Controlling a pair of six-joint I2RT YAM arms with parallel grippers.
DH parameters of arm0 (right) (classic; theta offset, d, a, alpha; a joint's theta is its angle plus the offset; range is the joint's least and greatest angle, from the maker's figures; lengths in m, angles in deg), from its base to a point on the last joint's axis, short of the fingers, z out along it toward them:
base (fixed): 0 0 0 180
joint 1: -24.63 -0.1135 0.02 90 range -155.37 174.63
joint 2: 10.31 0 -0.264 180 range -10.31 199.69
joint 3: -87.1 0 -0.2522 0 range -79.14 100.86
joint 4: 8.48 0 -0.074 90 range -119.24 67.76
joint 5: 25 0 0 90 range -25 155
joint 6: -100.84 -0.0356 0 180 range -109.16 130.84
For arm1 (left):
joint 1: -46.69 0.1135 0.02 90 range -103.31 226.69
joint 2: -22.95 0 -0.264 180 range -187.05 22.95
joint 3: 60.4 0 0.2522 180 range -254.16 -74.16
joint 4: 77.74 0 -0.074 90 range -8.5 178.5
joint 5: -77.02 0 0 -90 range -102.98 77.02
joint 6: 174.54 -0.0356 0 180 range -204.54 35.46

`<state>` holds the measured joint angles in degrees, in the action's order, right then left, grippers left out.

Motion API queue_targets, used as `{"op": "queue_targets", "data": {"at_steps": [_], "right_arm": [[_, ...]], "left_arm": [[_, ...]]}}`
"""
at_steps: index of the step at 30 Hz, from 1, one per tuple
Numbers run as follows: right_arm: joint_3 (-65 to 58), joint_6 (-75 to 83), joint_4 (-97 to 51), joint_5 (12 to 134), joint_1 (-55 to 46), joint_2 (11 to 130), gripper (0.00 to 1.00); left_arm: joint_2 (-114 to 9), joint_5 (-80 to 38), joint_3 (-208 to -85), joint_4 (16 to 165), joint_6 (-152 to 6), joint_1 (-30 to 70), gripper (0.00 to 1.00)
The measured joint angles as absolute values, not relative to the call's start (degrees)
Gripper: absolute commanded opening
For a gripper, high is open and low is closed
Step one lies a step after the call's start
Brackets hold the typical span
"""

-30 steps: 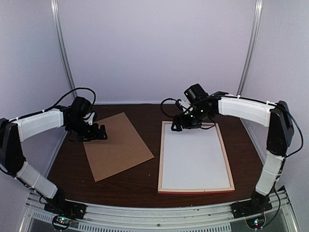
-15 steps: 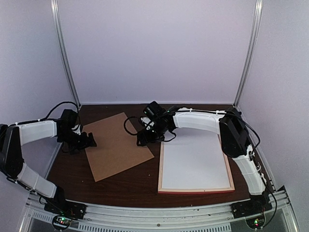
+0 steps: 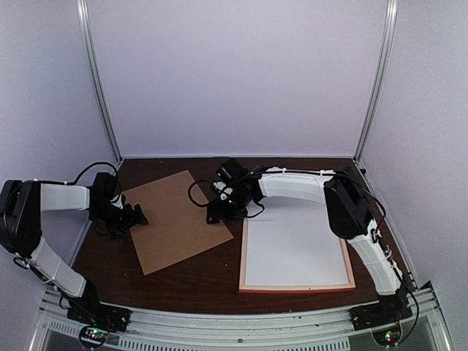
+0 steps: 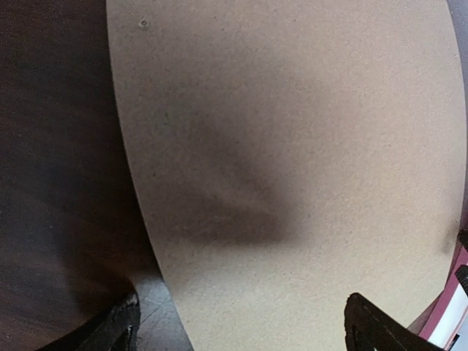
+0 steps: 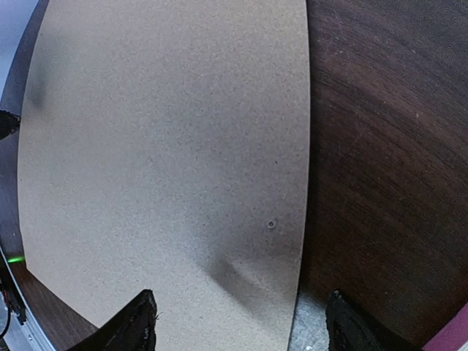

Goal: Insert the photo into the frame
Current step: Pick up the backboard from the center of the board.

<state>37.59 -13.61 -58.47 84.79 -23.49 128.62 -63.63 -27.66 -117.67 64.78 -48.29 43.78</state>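
The frame (image 3: pixel 296 287) lies flat on the counter (image 3: pixel 197 281) at lower right of the top view, pale rails up and square to the near edge. A white sheet (image 3: pixel 296 245) fills it from rail to rail. No print shows, so I cannot tell whether this is the photo's back.

A brown board (image 3: pixel 179 219) lies left of centre, turned askew. Its right corner comes just beside the frame's left rail with a thin strip of dark counter between, and its far corner points toward the back wall.

The left tool (image 3: pixel 126 218) sits at the board's left edge and the right tool (image 3: pixel 217 212) at its upper right edge, so the board lies between them.

In the left wrist view the left tool (image 4: pixel 245 322) has its fingers wide apart with nothing held. One tip is over the counter (image 4: pixel 51 146) and the other over the board (image 4: pixel 292 146), whose edge runs between them.

In the right wrist view the right tool (image 5: pixel 241 322) is also spread and empty. It straddles the opposite edge, with one tip over the board (image 5: pixel 161 146) and one over the bare counter (image 5: pixel 387 146). Whether either tool touches the surface cannot be told.

Bare counter runs along the near side in front of the board and the frame. A wider strip runs along the frame's right.
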Motion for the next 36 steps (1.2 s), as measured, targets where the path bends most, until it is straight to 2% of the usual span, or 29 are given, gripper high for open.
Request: {"op": "queue_targets", "data": {"at_steps": [19,36], "right_arm": [[28.02,-19.64,-47.6,88.33,-22.81,125.08,0.74],[24.41,-20.64,-45.09,88.14,-22.11,123.38,0.72]], "left_arm": [[-62.78,-37.71,-111.35,80.18,-43.96,45.37,0.84],[-51.88,-45.93,-111.26,83.2,-38.65,45.96,0.78]]}}
